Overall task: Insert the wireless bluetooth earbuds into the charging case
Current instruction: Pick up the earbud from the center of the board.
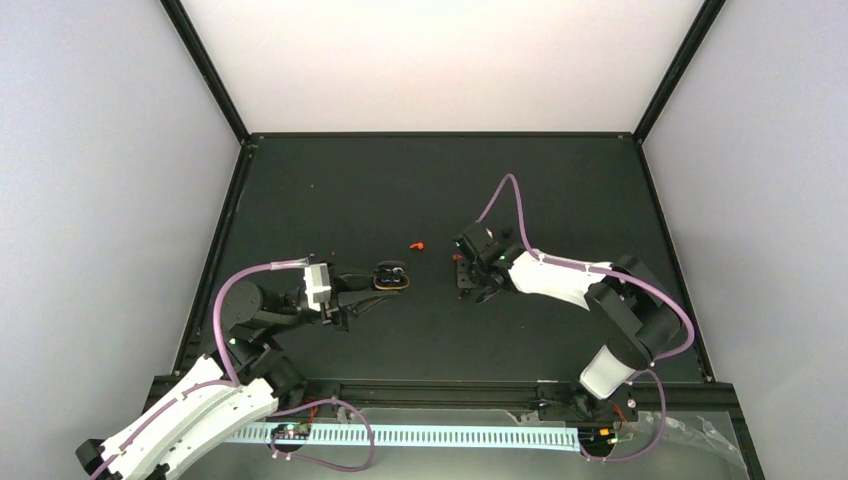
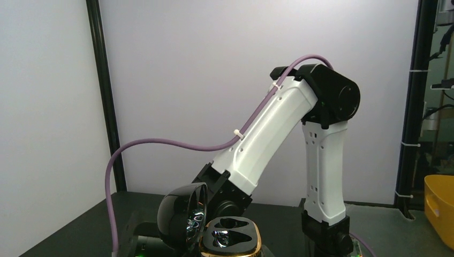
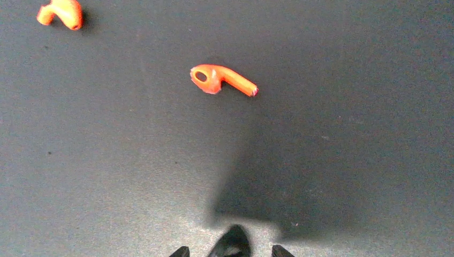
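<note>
The charging case (image 1: 392,278) lies open left of centre. It is glossy black with an orange-gold rim. In the left wrist view its tray (image 2: 231,238) shows two empty sockets, with the lid (image 2: 179,214) standing up on the left. My left gripper (image 1: 374,290) has a finger on each side of the case and appears shut on it. Two red-orange earbuds lie on the mat: one (image 1: 417,244) between the case and the right arm, and one (image 1: 458,257) beside my right gripper (image 1: 470,270). Both show in the right wrist view, one (image 3: 222,80) ahead and one (image 3: 61,12) at top left. The right gripper (image 3: 229,251) is open and empty above the mat.
The black mat (image 1: 420,190) is fenced by a black frame and white walls. The right arm (image 2: 300,139) stands behind the case in the left wrist view. A yellow bin (image 2: 440,206) sits outside the cell on the right.
</note>
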You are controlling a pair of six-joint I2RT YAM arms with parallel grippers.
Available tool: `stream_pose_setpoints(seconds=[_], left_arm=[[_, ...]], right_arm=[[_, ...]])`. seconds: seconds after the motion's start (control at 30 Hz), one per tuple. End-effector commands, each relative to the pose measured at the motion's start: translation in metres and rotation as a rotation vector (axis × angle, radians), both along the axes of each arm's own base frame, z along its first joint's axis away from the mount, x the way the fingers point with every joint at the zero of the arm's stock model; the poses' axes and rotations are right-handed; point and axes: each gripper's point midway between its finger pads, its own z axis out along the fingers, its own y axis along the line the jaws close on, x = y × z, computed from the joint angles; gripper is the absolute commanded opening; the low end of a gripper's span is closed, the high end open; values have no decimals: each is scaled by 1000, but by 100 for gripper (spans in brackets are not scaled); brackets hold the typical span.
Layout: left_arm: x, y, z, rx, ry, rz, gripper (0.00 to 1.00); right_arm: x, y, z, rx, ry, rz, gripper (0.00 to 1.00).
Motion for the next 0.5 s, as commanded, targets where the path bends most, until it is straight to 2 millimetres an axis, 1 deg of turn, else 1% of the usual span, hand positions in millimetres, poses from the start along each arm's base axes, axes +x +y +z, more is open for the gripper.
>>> stream_pose_setpoints(seconds=[0.0,0.17,0.47], left_arm=[[-4,2,5,-15,-33,6,2],[-6,3,7,-17,-42,5,1],[-8,4,8,-21,-50,7,2]], right_arm=[[-4,1,-11,6,36,-23,39],[-2,7,-13,1,43,3,34],[-6,23,-16,0,57,62,31]])
